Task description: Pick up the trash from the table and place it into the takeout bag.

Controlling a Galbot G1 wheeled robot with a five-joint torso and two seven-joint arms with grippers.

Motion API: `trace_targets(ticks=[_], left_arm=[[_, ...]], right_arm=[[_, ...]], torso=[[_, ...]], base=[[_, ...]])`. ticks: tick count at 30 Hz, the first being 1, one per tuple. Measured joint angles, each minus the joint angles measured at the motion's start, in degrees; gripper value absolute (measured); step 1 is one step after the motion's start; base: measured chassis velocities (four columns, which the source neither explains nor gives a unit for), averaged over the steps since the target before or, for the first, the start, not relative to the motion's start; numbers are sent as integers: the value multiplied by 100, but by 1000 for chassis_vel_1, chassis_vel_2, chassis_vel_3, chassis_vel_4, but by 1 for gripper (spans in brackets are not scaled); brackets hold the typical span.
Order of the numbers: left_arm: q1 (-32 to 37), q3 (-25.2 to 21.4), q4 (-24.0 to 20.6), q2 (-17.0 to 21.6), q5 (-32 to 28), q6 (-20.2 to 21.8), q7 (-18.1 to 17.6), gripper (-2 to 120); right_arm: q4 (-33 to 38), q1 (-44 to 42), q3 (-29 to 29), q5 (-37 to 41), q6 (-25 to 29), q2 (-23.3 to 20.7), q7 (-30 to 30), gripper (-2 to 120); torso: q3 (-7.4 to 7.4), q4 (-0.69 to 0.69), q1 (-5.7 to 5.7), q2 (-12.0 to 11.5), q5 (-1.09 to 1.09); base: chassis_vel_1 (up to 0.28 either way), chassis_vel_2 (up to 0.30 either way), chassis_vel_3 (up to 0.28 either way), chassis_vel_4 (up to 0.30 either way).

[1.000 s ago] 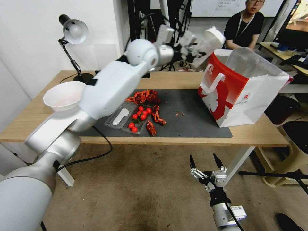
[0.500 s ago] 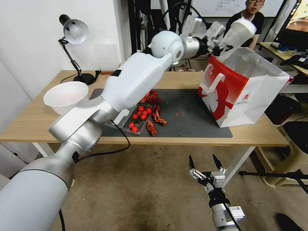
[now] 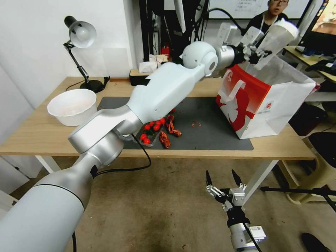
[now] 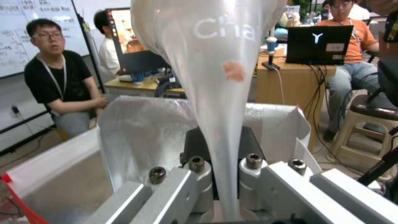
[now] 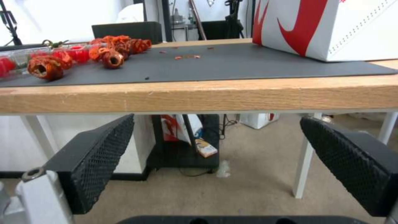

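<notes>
We are reaching our left arm across the table (image 3: pixel 42 138) and holding the left gripper (image 3: pixel 258 56) above the open mouth of the bag (image 3: pixel 276 105). Its jaws are closing tightly on a translucent plastic cup (image 3: pixel 278 36), pinching it at its narrow end so that the wider part is standing up and away from the fingers. In the left wrist view, the cup (image 4: pixel 215 71) is rising from between the fingers (image 4: pixel 195 183), showing white lettering and a small orange smear, and the bag's clear liner (image 4: pixel 141 130) is lying open directly beyond it. The cup is hanging in the air over the bag, touching neither its rim nor its liner as far as we are able to tell.

The bag is standing upright on the right end of the dark mat (image 3: pixel 210 136), with its white handle (image 3: pixel 235 89) facing us. On the mat, well apart from the bag, a clear tray of cherry tomatoes (image 3: pixel 150 131) is lying beside several red scraps (image 3: pixel 168 134). A big white bowl (image 3: pixel 71 106) is sitting on the bare wood at the left, near a desk lamp (image 3: pixel 79 35).

We are keeping the right gripper (image 3: pixel 224 178) low, below the table's front edge, with its jaws spread wide and holding nothing. In the right wrist view, its two black pads (image 5: pixel 104 155) are flanking the open space below the table's edge (image 5: pixel 199 96).
</notes>
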Motion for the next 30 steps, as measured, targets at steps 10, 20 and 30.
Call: trace_targets(ticks=[10, 20, 30], left_arm=[[133, 87, -112, 18, 5, -15, 5, 12], [170, 23, -237, 69, 32, -1, -6, 47], [515, -398, -1015, 615, 34, 25, -303, 82]], right_arm=[[-6, -10, 2, -3, 6, 6, -3, 100], [-9, 6, -13, -10, 9, 23, -6, 100], [1, -3, -17, -10, 9, 17, -8, 100]], torso=[[0, 0, 0, 0, 0], [0, -1, 0, 0, 0], [0, -1, 0, 0, -1]], base=[[0, 0, 0, 0], [0, 0, 0, 0], [0, 0, 0, 0]])
